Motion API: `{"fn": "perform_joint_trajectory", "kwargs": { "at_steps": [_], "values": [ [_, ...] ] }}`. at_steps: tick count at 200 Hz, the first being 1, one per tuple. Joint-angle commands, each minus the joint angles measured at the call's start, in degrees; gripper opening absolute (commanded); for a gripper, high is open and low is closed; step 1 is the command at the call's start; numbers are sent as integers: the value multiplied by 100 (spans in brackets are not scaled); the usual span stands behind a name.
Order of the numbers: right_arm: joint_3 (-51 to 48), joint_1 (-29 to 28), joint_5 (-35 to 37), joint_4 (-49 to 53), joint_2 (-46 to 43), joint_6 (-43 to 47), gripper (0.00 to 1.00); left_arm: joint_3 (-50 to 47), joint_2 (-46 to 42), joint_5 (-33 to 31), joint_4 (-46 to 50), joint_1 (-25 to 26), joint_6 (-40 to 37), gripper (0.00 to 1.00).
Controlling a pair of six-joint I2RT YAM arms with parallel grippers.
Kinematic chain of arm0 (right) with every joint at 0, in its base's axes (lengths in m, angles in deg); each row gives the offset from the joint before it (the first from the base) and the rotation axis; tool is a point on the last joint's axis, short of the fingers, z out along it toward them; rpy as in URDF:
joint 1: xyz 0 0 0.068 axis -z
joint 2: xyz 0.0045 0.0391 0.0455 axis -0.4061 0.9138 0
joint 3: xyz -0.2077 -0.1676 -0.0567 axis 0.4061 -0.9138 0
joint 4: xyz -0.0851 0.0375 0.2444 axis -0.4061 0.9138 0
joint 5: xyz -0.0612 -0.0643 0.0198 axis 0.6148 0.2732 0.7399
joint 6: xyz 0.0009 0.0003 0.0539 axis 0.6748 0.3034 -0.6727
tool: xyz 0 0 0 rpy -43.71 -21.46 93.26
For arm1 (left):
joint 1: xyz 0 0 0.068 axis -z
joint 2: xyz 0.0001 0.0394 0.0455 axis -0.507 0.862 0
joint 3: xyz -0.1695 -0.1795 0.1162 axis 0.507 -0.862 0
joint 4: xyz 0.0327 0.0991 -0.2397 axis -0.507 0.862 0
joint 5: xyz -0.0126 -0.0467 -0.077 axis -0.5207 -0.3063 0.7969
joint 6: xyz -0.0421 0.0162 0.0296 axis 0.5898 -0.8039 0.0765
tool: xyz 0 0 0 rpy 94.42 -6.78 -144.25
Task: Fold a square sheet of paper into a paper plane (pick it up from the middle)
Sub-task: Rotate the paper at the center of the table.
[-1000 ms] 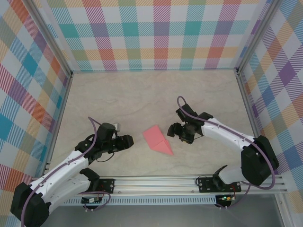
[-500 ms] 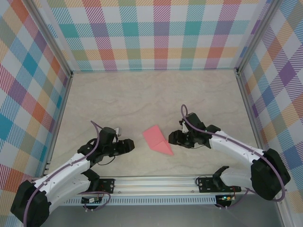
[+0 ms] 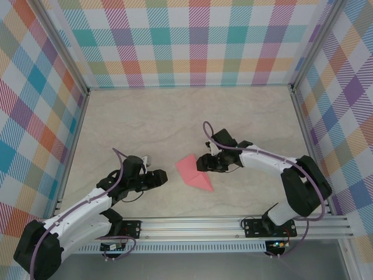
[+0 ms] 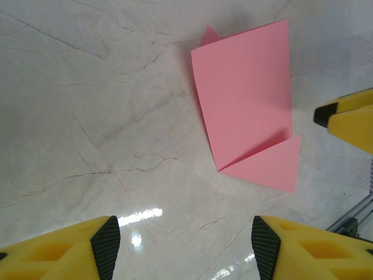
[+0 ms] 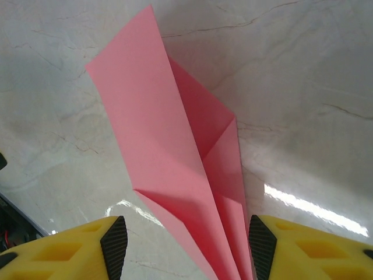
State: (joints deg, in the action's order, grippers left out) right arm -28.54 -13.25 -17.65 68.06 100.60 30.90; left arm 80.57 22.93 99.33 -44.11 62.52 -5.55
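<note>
The salmon-pink sheet of paper (image 3: 194, 174) lies folded on the table's near middle, a creased wedge with one sharp tip like a half-made paper plane. My right gripper (image 3: 202, 162) is open at the paper's right edge. In the right wrist view the folded paper (image 5: 175, 157) runs down between my right gripper's (image 5: 187, 248) two pads, closer to the right pad, and stands partly raised. My left gripper (image 3: 163, 178) is open just left of the paper, apart from it. The left wrist view shows the paper (image 4: 245, 116) flat ahead of the left gripper (image 4: 182, 248), with bare table between the pads.
A marble-look tabletop (image 3: 175, 116) is boxed in by checkered walls on three sides. A metal rail (image 3: 233, 224) carrying the arm bases runs along the near edge. One yellow finger (image 4: 349, 119) of the right gripper shows beside the paper in the left wrist view.
My right gripper has swung left and slightly back, from beside the paper to its right edge. The left arm has barely moved, and the paper lies where it did.
</note>
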Motion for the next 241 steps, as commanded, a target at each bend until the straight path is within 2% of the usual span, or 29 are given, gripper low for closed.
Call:
{"fn": "perform_joint_trajectory", "kwargs": {
  "at_steps": [1, 16, 50, 71, 102, 132, 154, 185, 241],
  "values": [
    [205, -6, -281, -96, 434, 285, 60, -32, -12, 133, -105, -59, 29, 64],
    [271, -5, -184, -44, 639, 369, 60, -105, -41, 185, -143, -59, 93, 64],
    [206, -8, -519, -341, 893, 353, 56, -214, -223, 125, -122, -59, 207, 64],
    [162, -6, -712, -548, 969, 228, 40, -214, -302, 114, -78, -59, 207, 64],
    [-42, 3, -687, -828, 802, -131, 31, -197, -320, 177, -55, -54, 207, 64],
    [-448, 73, -845, -1508, 439, -917, 18, -86, -210, 164, -123, -59, 182, 64],
    [-648, 80, -892, -1846, 289, -1394, 12, 1, 19, 190, -215, -59, 148, 64],
    [-1060, 83, -809, -2517, -19, -2004, 12, 14, 282, 289, -425, -59, 158, 64],
    [-1542, 82, -265, -2806, 133, -2544, 16, 27, 601, 376, -760, -41, 184, 65]
  ]
}}
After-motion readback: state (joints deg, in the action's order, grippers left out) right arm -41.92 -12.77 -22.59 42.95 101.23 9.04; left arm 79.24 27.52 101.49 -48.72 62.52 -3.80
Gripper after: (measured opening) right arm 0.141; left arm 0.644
